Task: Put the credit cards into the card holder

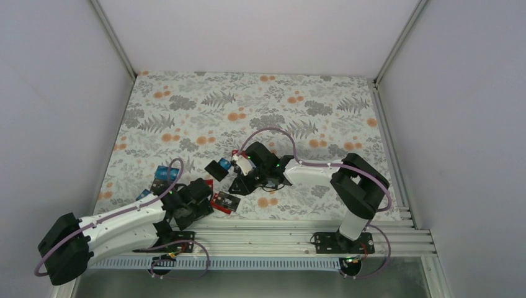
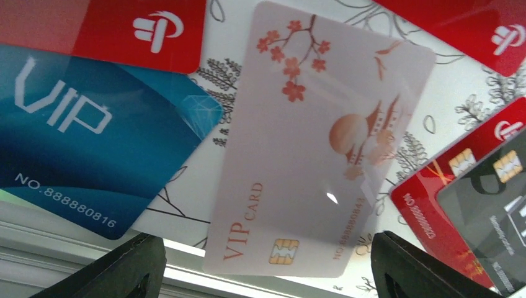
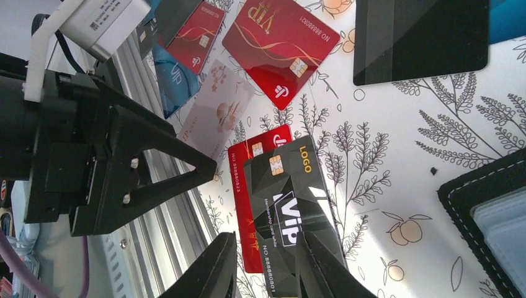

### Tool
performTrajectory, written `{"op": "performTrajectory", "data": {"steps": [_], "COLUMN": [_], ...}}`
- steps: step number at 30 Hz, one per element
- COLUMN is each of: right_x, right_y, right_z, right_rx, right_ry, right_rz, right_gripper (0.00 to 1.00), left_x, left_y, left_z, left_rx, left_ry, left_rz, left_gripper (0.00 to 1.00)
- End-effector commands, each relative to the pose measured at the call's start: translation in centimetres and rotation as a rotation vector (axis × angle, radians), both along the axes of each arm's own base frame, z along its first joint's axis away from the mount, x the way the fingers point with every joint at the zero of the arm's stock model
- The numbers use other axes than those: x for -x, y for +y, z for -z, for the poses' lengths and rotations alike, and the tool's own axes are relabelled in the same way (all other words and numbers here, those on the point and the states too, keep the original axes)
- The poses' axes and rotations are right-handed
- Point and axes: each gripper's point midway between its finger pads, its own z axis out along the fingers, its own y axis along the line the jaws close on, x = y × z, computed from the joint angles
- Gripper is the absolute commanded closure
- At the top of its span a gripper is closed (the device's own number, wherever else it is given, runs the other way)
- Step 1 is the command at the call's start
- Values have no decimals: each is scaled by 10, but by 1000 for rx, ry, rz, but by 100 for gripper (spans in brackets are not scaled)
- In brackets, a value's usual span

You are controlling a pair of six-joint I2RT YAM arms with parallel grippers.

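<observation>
Several cards (image 3: pixel 279 43) lay on surface (image 1: pixel 248 105): thin, stiff, slick; probably best pinched by edge. Left tool (image 2: pixel 267 248) gaped empty over pale card (image 2: pixel 322 136); right tool (image 3: pixel 267 267) half-closed astride black card (image 3: pixel 285 198), grip uncertain; holder (image 3: pixel 505 236) beside.

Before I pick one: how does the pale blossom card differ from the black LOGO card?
Colour: the pale blossom card is whitish-pink with orange blossoms; the black LOGO card is dark with white VIP and gold LOGO lettering.
Pose: the pale blossom card lies straight on the cloth, overlapping nothing; the black LOGO card rests on a red card, covering part of it.
Both lie face up, say VIP and carry a gold chip.
</observation>
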Motion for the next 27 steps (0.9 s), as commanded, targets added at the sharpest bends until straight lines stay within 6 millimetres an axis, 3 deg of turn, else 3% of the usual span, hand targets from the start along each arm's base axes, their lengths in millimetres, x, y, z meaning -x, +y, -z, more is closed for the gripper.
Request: {"op": "performTrajectory", "data": {"steps": [1, 13, 19, 27], "right_x": [2, 4, 5, 5], "right_y": [-1, -2, -2, -2], "right_z": [7, 14, 17, 19], "right_rx": [-2, 9, 13, 18], "right_ry": [-6, 21, 33, 43], "right_rz": [-18, -16, -11, -8], "right_gripper": [73, 77, 78, 78], "left_x": [-2, -2, -5, -15], "left_y": [5, 9, 10, 3], "left_z": [6, 20, 15, -5], "left_rx": [-15, -22, -20, -15], "left_ry": [-14, -27, -54, -91], "left_rz": [-40, -45, -39, -4], "left_gripper": [18, 36, 50, 58]}}
